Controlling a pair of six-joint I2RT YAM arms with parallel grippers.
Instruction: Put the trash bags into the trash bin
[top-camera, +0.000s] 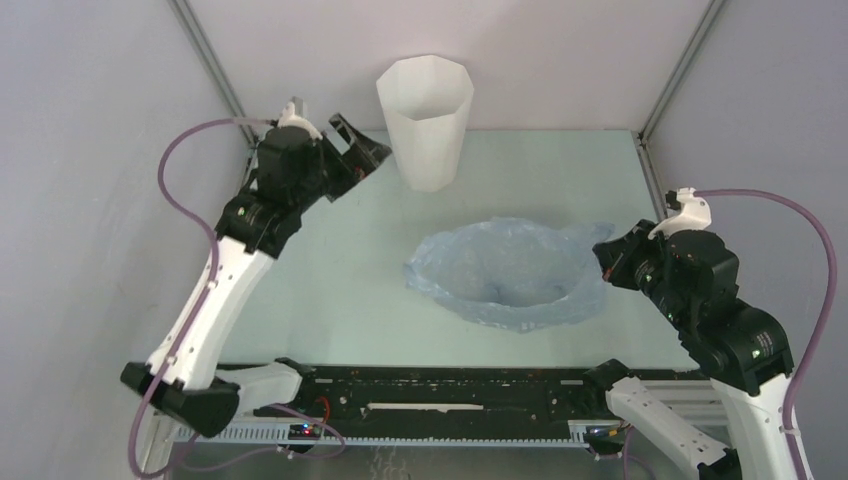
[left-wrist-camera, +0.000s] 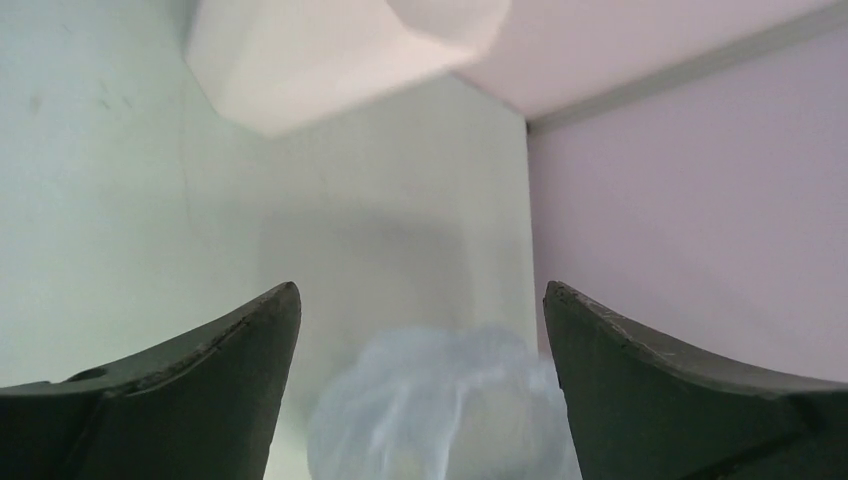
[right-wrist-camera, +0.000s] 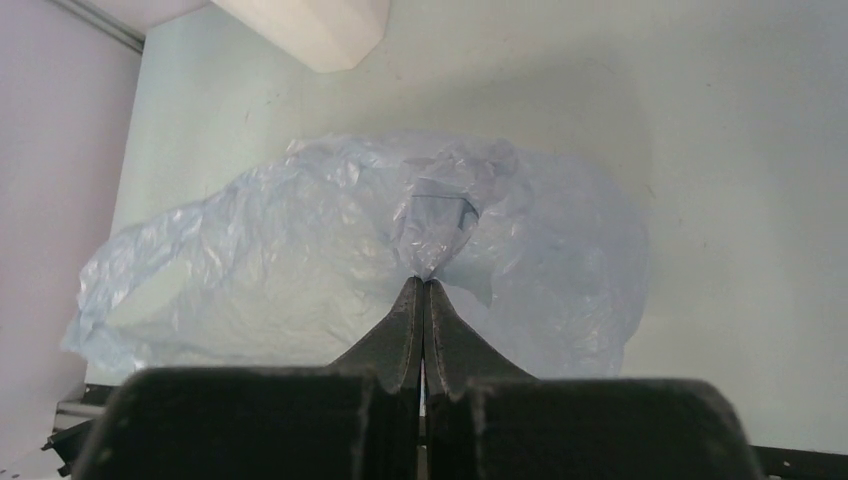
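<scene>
The left arm reaches up from its base at the lower left of the top view, elbow bent, and its left gripper (top-camera: 356, 160) hangs in the upper left just beside the white trash bin (top-camera: 425, 120), jaws spread wide with nothing between them. The right arm rises from the lower right and angles inward, its right gripper (top-camera: 604, 256) high above the table at the right edge of the pale-blue trash bag (top-camera: 510, 270), jaws clenched on a bunched pinch of the film. The bag hangs spread open from the right gripper, centre-right, near the upright bin but apart from it.
</scene>
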